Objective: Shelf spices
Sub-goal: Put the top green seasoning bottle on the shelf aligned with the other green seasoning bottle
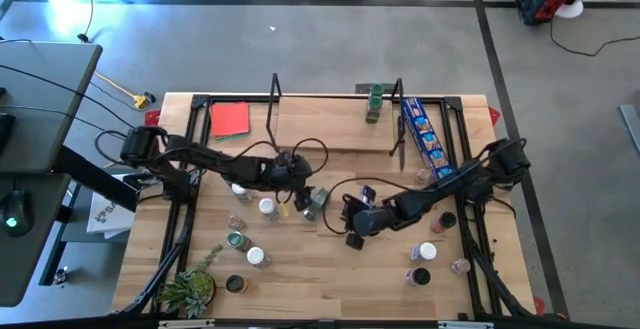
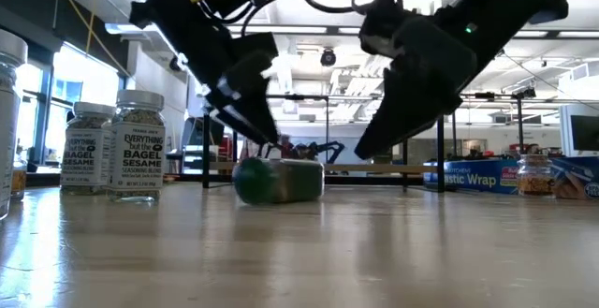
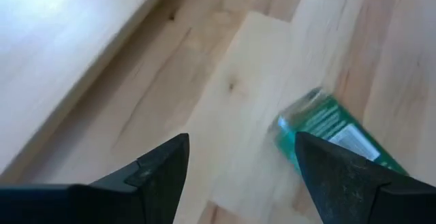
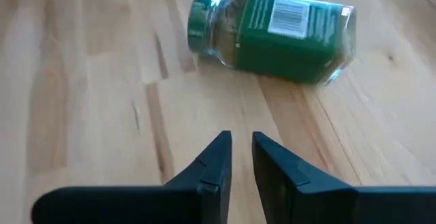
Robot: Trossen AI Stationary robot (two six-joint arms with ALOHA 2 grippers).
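Observation:
A green-labelled spice jar with a green top (image 1: 317, 201) (image 4: 272, 37) (image 2: 278, 180) lies on its side on the table, in front of the shelf (image 1: 330, 135). My left gripper (image 1: 298, 185) (image 3: 238, 169) hangs open just above and to the left of it. In the left wrist view the jar (image 3: 334, 132) shows past one finger, not between the two. My right gripper (image 1: 350, 227) (image 4: 242, 146) is shut with nothing in it and points at the jar from the near right, a short way off. Another jar (image 1: 375, 102) stands on the shelf's far right part.
Several more jars stand about the near table, left (image 1: 257, 257) and right (image 1: 427, 252), two with bagel-seasoning labels (image 2: 136, 146). A plant (image 1: 190, 289) sits at the near left. A red sheet (image 1: 230, 119) lies far left, and a long blue box (image 1: 425, 134) lies beside the shelf's right upright.

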